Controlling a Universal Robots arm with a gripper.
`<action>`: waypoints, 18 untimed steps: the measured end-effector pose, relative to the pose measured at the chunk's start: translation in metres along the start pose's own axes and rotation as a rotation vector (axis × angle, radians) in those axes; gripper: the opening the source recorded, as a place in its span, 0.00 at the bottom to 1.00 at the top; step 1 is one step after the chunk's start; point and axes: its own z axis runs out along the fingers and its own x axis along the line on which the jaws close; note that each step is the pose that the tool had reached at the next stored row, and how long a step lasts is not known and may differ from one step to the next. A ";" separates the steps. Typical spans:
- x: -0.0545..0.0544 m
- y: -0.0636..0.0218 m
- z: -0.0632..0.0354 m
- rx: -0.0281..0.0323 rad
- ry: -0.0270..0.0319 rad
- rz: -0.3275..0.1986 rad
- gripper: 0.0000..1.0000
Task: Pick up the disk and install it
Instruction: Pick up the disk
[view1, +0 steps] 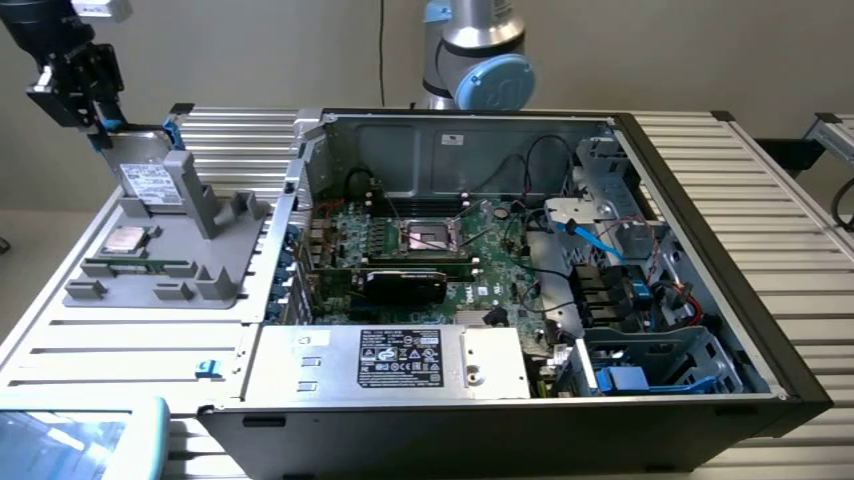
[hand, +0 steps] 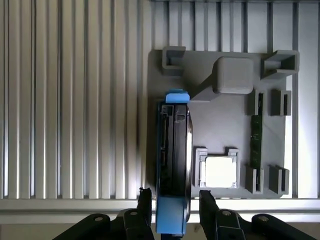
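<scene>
The disk (hand: 172, 165) is cut off at the wrist view's edge.

Gripper (hand: 175, 194) pointing straight down, black fingers (hand: 145, 201) parted (a clear gap)

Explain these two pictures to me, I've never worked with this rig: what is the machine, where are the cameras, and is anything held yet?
The machine is one robot arm ending in a two-fingered gripper. The exterior view looks across the slatted table at an open computer case and, at that view's left, a grey holder tray. The wrist view looks straight down from the arm. The disk stands on edge in the tray, beside a small silver chip. The fingers flank the disk with slim gaps, so nothing is held.
</scene>
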 end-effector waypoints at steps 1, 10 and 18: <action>0.000 -0.0002 0.0018 0.0001 0.0003 0.001 0.50; 0.000 -0.0023 0.0152 0.0002 0.0017 0.003 0.50; 0.000 -0.0024 0.0173 0.0002 0.0017 0.003 0.41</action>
